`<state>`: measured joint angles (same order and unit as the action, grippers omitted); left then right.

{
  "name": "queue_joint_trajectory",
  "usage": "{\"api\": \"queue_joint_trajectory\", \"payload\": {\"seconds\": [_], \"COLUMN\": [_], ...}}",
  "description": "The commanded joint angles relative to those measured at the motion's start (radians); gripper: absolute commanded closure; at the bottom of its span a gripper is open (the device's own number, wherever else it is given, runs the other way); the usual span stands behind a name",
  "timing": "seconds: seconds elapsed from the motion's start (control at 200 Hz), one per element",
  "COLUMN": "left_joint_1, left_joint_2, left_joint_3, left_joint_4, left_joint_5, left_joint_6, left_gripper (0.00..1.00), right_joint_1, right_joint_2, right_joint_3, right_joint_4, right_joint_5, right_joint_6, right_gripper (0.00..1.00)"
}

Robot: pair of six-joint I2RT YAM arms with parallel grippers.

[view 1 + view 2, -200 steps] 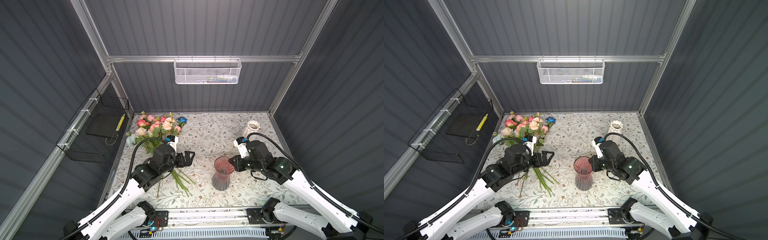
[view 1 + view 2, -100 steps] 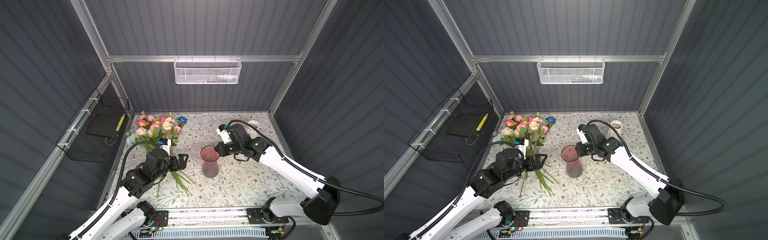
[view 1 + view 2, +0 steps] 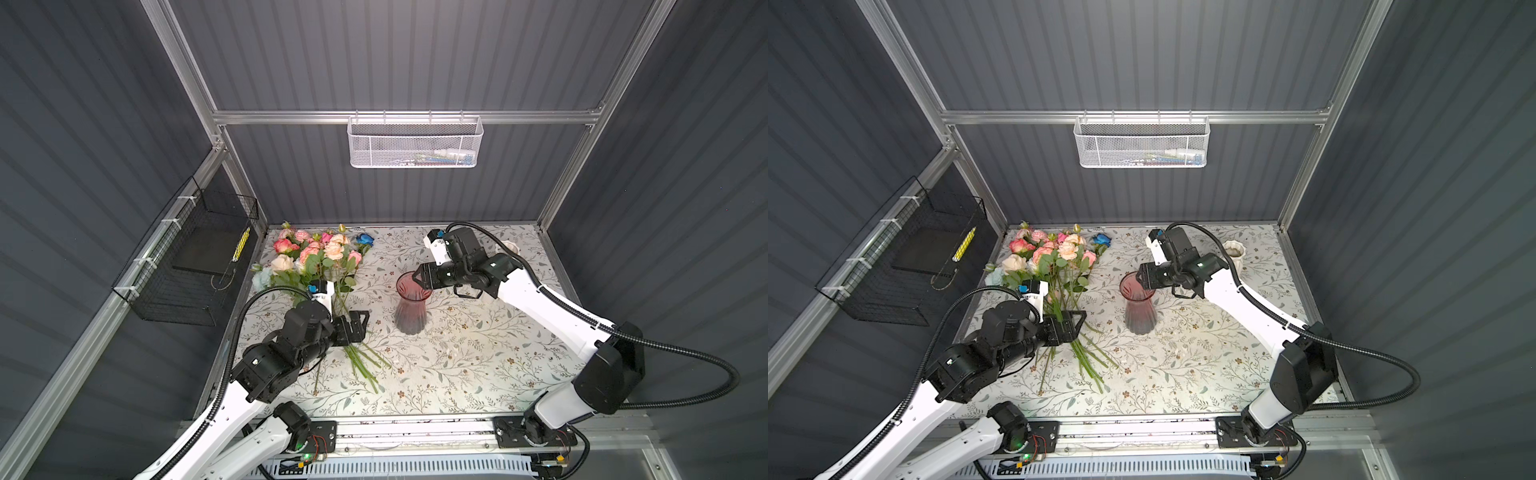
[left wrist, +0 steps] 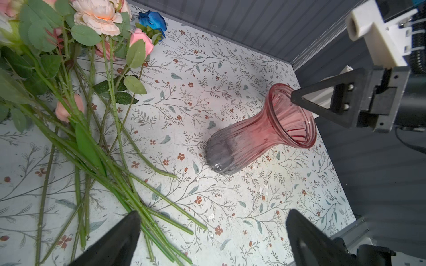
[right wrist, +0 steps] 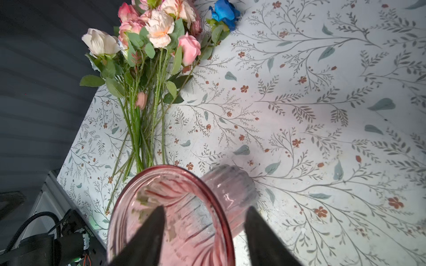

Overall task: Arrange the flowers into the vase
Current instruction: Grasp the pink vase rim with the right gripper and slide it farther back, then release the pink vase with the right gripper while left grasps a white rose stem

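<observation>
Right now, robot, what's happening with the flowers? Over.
Left fingers open over the stems. Right fingers open, straddling the vase rim. Flowers all lying on the table, vase upright and empty. Nothing between them.

Table: flat top in a pale print of leafy sprigs and small red-brown blossoms, spread beneath both claws.
Flowers: one loose bunch lying flat. The blooms lie beyond the left claw toward the back wall, the stems pass under it, and the cut ends fan out on its near side.
Blue bloom: on the edge of the bunch that faces the right claw.
Vase: pink ribbed glass, upright between the two claws, apart from the stems. Its rim sits between the right claw's spread fingers.
White pot: standing behind the right claw, near the back wall, well apart from the vase.
</observation>
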<state>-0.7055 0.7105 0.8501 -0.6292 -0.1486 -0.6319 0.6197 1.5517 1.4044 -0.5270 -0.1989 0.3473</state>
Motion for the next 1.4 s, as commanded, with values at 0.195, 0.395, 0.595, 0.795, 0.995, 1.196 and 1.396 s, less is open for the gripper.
{"api": "queue_joint_trajectory", "payload": {"seconds": [0.195, 0.395, 0.595, 0.795, 0.995, 1.196, 1.396], "left_joint_1": [0.002, 0.005, 0.239, 0.322, 0.369, 0.388, 0.391], "left_joint_2": [0.015, 0.124, 0.265, 0.448, 0.591, 0.669, 0.692], "left_joint_3": [0.041, -0.002, -0.122, -0.149, -0.130, -0.127, -0.137], "left_joint_4": [-0.064, -0.023, 0.166, 0.320, 0.411, 0.430, 0.449], "left_joint_5": [-0.175, -0.337, -0.145, -0.096, -0.074, -0.072, -0.067], "left_joint_6": [0.031, 0.042, 0.064, 0.068, 0.089, 0.097, 0.102], "left_gripper": [0.00, 0.23, 0.55, 0.60, 0.58, 0.67, 0.80], "right_joint_1": [0.000, -0.021, -0.023, -0.025, -0.030, -0.041, -0.051], "right_joint_2": [-0.215, -0.416, -0.554, -0.649, -0.688, -0.708, -0.711], "right_joint_3": [-0.081, -0.275, -0.392, -0.473, -0.494, -0.496, -0.496], "right_joint_4": [0.100, 0.231, 0.242, 0.254, 0.228, 0.210, 0.207], "right_joint_5": [0.113, 0.054, 0.020, 0.020, 0.032, 0.047, 0.050], "right_joint_6": [0.004, 0.063, 0.088, 0.113, 0.108, 0.098, 0.097], "right_gripper": [0.01, 0.01, 0.05, 0.06, 0.05, 0.05, 0.05]}}
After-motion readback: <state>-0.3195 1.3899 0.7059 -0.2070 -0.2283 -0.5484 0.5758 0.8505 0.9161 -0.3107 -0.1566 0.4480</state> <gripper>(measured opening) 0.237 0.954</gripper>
